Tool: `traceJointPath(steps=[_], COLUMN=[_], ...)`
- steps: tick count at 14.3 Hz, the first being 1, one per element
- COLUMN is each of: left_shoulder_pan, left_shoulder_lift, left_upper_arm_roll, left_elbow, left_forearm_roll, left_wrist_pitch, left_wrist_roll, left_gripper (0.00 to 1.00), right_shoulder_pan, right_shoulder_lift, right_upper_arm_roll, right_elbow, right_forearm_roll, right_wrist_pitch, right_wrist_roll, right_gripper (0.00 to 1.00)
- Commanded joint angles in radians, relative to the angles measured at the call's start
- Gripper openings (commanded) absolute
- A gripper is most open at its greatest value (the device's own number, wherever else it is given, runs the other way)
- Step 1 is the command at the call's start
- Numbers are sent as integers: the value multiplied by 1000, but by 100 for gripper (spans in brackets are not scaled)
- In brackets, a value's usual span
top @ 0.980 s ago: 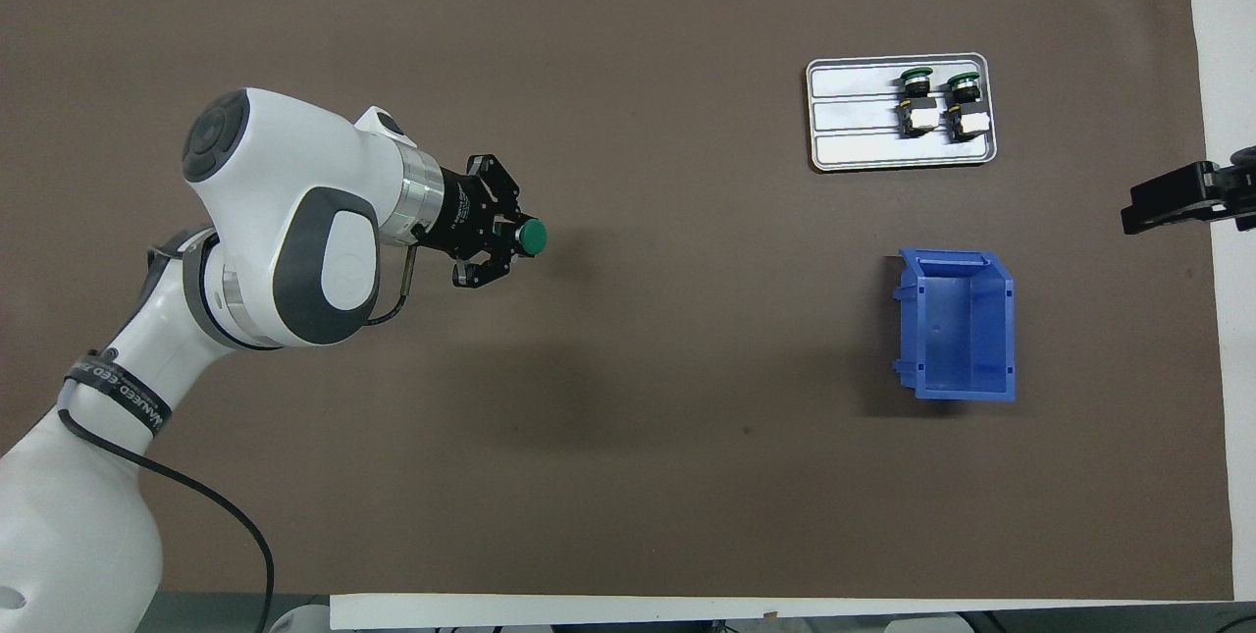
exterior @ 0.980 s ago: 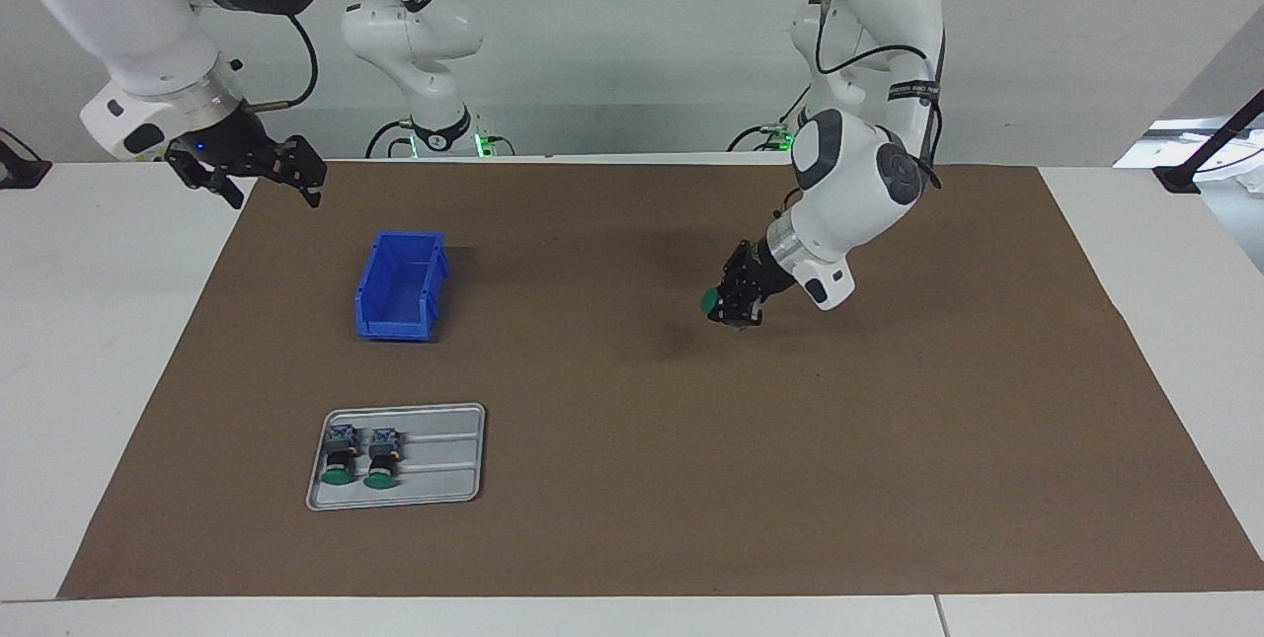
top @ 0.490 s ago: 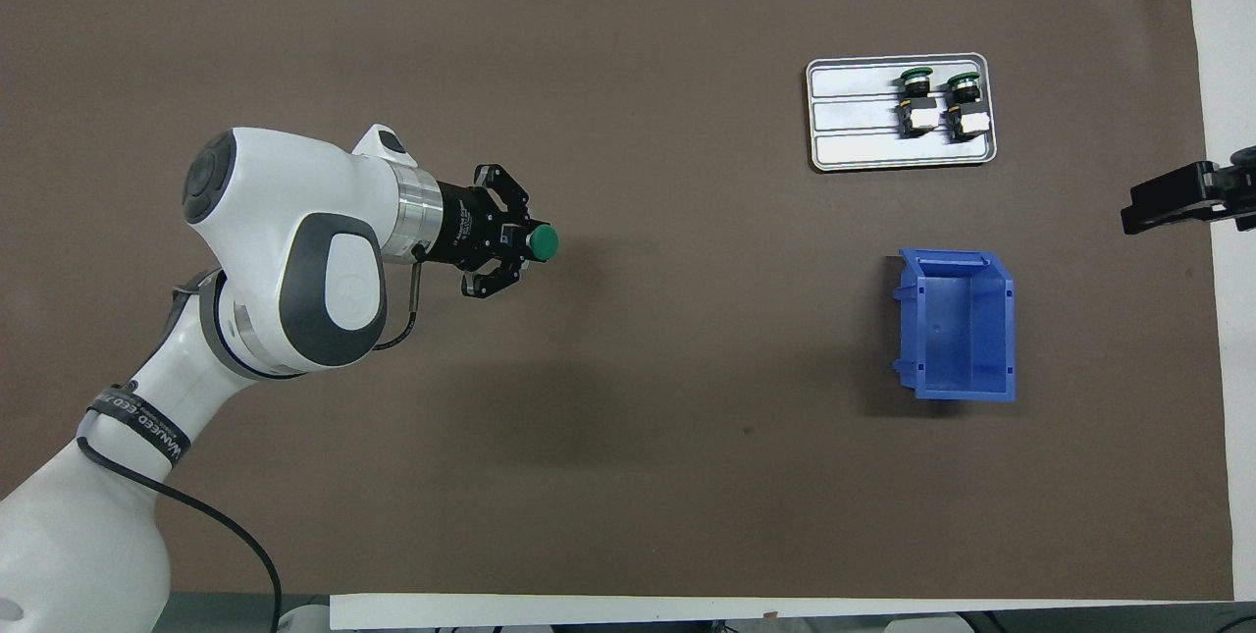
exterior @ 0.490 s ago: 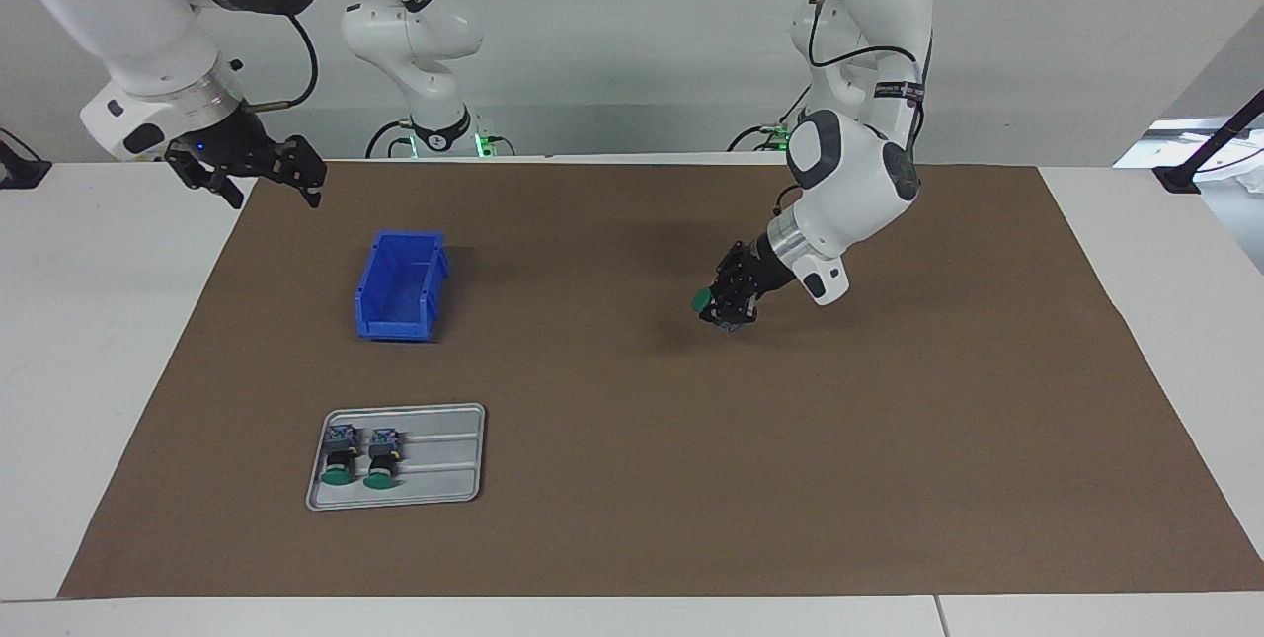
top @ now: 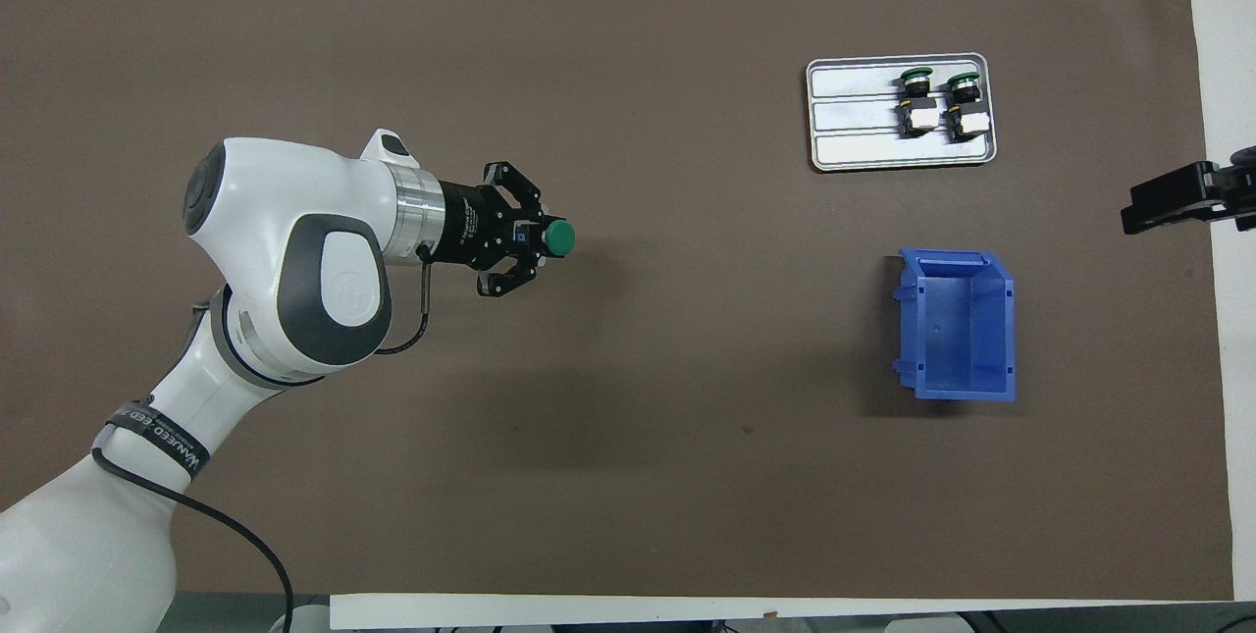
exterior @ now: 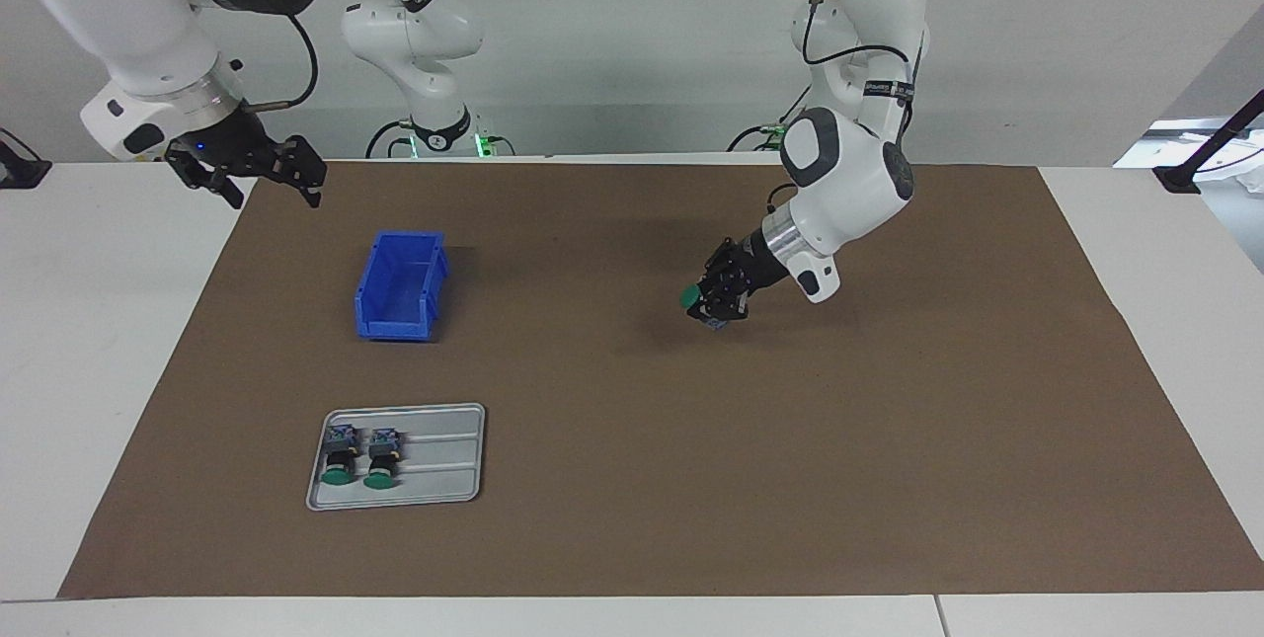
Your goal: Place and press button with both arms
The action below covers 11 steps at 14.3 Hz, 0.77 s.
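My left gripper (exterior: 713, 301) (top: 525, 242) is shut on a button (exterior: 692, 297) (top: 558, 237) with a round green cap. It holds the button sideways above the brown mat near the table's middle, cap pointing toward the right arm's end. Two more buttons (exterior: 357, 459) (top: 937, 103) lie side by side on a grey tray (exterior: 449, 459) (top: 849, 118). My right gripper (exterior: 259, 170) (top: 1182, 198) waits in the air over the mat's edge at the right arm's end.
A blue bin (exterior: 400, 286) (top: 957, 324) stands open on the mat, nearer to the robots than the tray. A brown mat (exterior: 632, 479) (top: 628, 476) covers most of the white table.
My left gripper has carried the button toward the right arm's end of the table. The right arm has not moved.
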Motion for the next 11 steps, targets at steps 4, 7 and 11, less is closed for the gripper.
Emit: traceJointPath(steps=[4,7,11], left_shoulder_pan=[59,81,131], left_shoulder_lift=[19,31,51], left_upper_arm_roll=[0,0,0], left_elbow=[-42,-69,-97], left_forearm_roll=[-259,-283,-474], left_wrist_pitch=[-70,-118,-181], left_wrist_roll=[216,354,457], left_gripper=[0,0,0], right_shoulder_pan=[-3,-3,-3], right_shoulder_lift=[-21,-21,-21], right_upper_arm_roll=[0,0,1], right_elbow=[-24,-24,-24], right_forearm_roll=[5,5,5], right_wrist_pitch=[0,0,0], right_wrist_roll=[-16,-16,-16], right_gripper=[99,99,99])
